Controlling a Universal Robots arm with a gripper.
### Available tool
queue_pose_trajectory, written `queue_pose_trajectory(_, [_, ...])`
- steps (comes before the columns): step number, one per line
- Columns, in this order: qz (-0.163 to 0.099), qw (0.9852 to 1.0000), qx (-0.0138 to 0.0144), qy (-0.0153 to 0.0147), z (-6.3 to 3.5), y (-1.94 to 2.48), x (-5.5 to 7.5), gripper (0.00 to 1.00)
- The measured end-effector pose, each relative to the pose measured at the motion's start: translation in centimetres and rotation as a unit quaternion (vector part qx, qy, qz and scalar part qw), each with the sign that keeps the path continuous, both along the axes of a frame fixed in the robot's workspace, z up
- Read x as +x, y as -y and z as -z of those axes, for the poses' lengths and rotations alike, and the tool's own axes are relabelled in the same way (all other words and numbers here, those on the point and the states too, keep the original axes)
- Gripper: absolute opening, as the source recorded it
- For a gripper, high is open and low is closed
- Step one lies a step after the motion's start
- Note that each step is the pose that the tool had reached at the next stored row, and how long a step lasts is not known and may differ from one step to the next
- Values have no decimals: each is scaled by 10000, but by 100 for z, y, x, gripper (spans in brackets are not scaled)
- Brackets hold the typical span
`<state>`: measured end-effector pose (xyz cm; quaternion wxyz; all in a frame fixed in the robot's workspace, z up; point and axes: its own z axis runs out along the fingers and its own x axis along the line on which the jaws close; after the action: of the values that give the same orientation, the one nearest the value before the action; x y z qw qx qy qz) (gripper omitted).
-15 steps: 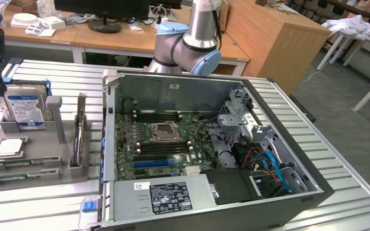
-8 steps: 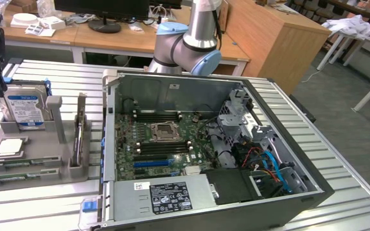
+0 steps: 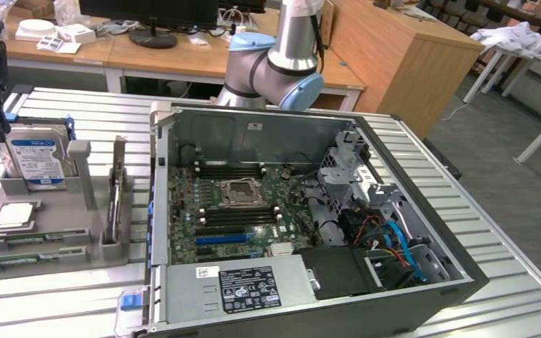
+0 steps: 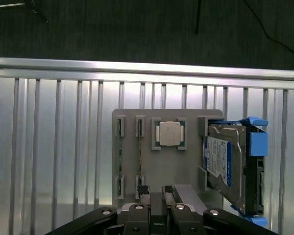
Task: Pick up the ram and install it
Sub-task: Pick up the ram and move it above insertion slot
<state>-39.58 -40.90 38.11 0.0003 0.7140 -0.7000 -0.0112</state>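
A ribbed metal tabletop (image 3: 54, 310) carries an open metal computer case (image 3: 458, 278) and a flat matte-grey holder (image 4: 191, 147) with a boxy silver hard drive (image 4: 220, 164) and a square metallic processor (image 4: 167, 133). The ram (image 4: 120, 159), a thin green strip on edge, sits in a narrow holder slot across the processor from the drive. The black tool (image 4: 156, 190) hovers near its end, fingers spread, gripping nothing.
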Motion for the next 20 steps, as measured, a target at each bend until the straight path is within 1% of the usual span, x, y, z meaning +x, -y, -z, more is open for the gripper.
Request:
queue_pose_trajectory(5, [0,10000,0,0,0,0,0,25])
queue_pose_trajectory(6, [0,10000,0,0,0,0,0,31])
queue_pose_trajectory(11, [0,10000,0,4,6,0,0,31])
queue_pose_trajectory(15, [0,10000,5,12,51,0,0,31])
queue_pose_trajectory(20, [0,10000,11,13,118,-1,-1,31])
